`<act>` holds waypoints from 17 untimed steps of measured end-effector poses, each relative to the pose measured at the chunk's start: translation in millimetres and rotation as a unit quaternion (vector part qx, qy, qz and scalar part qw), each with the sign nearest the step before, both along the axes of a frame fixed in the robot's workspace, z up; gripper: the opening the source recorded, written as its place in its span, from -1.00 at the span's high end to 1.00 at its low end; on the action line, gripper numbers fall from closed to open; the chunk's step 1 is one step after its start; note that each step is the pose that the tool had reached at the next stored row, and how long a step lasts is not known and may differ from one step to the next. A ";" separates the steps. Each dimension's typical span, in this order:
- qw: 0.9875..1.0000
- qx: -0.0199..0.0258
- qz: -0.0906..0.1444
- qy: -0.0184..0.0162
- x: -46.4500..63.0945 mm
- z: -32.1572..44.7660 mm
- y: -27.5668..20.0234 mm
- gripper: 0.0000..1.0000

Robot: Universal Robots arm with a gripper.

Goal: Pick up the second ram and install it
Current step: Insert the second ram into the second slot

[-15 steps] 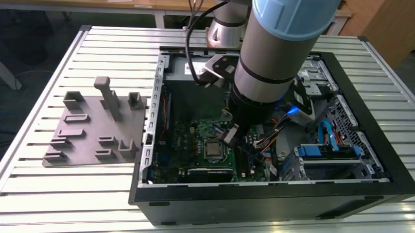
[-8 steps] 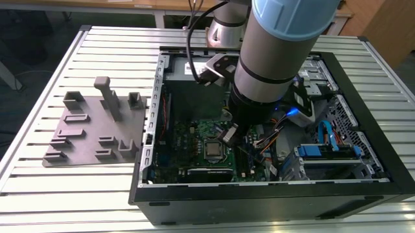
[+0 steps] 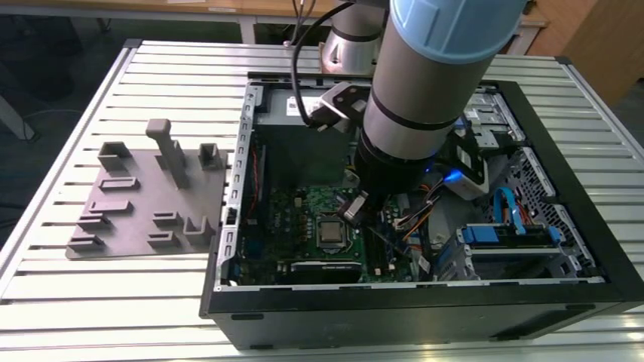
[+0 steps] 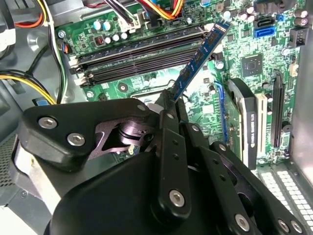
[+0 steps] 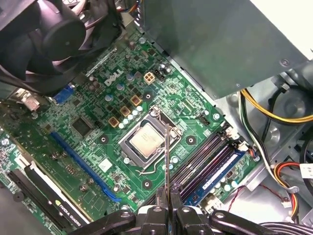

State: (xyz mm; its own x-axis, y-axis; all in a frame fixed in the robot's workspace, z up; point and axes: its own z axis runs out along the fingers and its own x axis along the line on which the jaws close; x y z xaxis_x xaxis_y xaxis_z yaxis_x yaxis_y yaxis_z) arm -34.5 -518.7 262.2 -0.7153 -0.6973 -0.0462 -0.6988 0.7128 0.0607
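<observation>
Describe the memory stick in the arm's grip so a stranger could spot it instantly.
Find the open black computer case and the green motherboard inside. Over it, the end effector pinches a thin memory stick by one end. Unlike the long black slots nearby, it is a blue strip carrying small chips.

Exterior view overhead, both wrist views close, share the motherboard (image 3: 302, 205) (image 4: 244, 41) (image 5: 61, 117).
</observation>
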 end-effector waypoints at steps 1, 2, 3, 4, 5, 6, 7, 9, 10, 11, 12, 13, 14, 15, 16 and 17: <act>1.000 0.000 -0.003 0.000 0.0 0.0 0.0 0.73; 1.000 0.000 -0.006 0.000 0.0 0.0 0.0 0.73; 1.000 0.000 -0.008 0.000 0.0 -0.1 0.0 0.73; 1.000 0.000 -0.009 0.000 0.0 -0.1 0.0 0.73; 1.000 0.000 -0.010 0.000 0.0 -0.1 0.0 0.73; 1.000 0.000 -0.013 0.000 0.0 -0.1 0.0 0.73; 1.000 0.000 -0.020 0.000 0.0 -0.2 0.0 0.73; 0.999 0.000 -0.039 0.000 0.0 -0.3 0.0 0.73; 0.999 0.000 -0.048 0.000 0.0 -0.4 0.0 0.73; 0.998 0.000 -0.056 0.000 0.0 -0.4 0.0 0.73; 0.998 0.000 -0.065 0.000 0.0 -0.4 0.0 0.73; 0.997 0.000 -0.074 0.000 0.0 -0.5 0.0 0.73; 0.997 0.000 -0.081 0.000 0.0 -0.5 0.0 0.73; 0.996 0.000 -0.087 0.000 0.0 -0.6 0.1 0.73; 0.996 0.000 -0.091 0.000 -0.1 -0.7 0.5 0.73; 0.996 0.000 -0.094 0.000 -0.1 -0.7 1.3 0.73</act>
State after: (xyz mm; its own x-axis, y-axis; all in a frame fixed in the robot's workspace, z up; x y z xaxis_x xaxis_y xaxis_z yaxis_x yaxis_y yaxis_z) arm -34.6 -517.4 261.5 -0.8330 -0.5513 -0.0465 -0.5532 0.8308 0.0611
